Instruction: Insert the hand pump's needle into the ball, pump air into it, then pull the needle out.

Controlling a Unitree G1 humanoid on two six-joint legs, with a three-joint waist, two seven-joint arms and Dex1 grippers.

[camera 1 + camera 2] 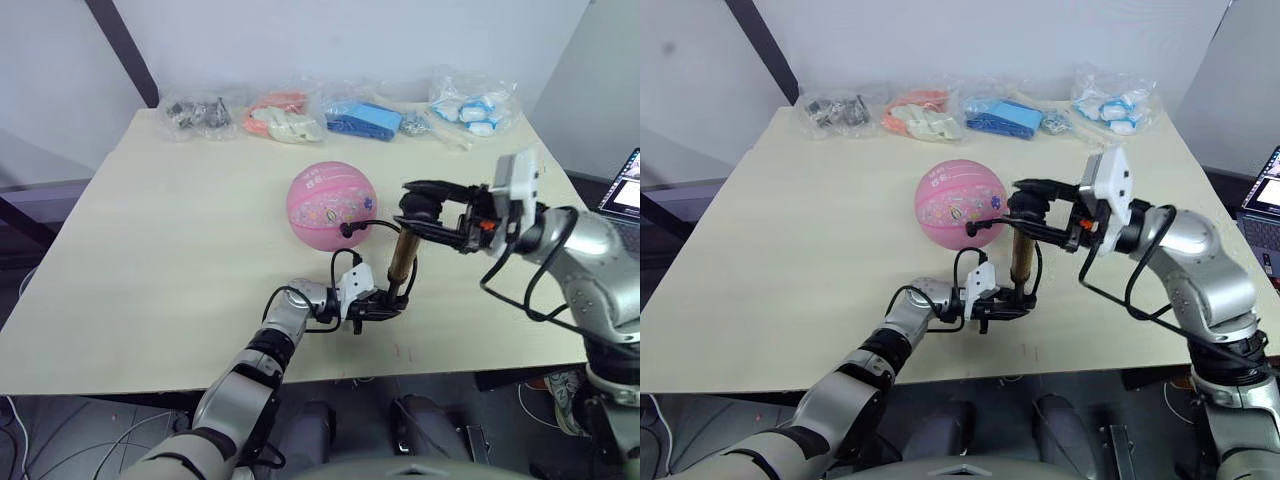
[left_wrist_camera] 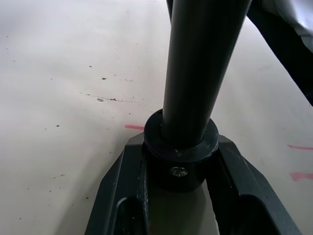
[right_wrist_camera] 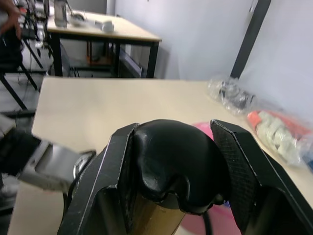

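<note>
1. Pale wood makes up your bench [image 1: 150, 250], and along its far edge you have a row of clear plastic bags: dark metal parts [image 1: 195, 113], orange and white items [image 1: 283, 117], a blue pack [image 1: 362, 119] and blue-and-white pieces [image 1: 470, 108]. All lie well apart from the work, with nothing between them and the ball.
2. Your ball [image 1: 331, 205] sits near the middle of the bench, just beyond the hand pump [image 1: 402, 258].
3. The hand pump stands upright on the bench, just beside the ball on its near right side. Its thin black hose [image 1: 362, 228] curves from the pump to the ball's near side; you cannot make out the needle itself.
4. Your left gripper [image 1: 385, 304] is clamped on the pump's black base cap, low against the bench.
5. Your right gripper [image 1: 428, 210] is closed around the black T-handle [image 3: 173, 164] at the top, one finger on each side.
</note>
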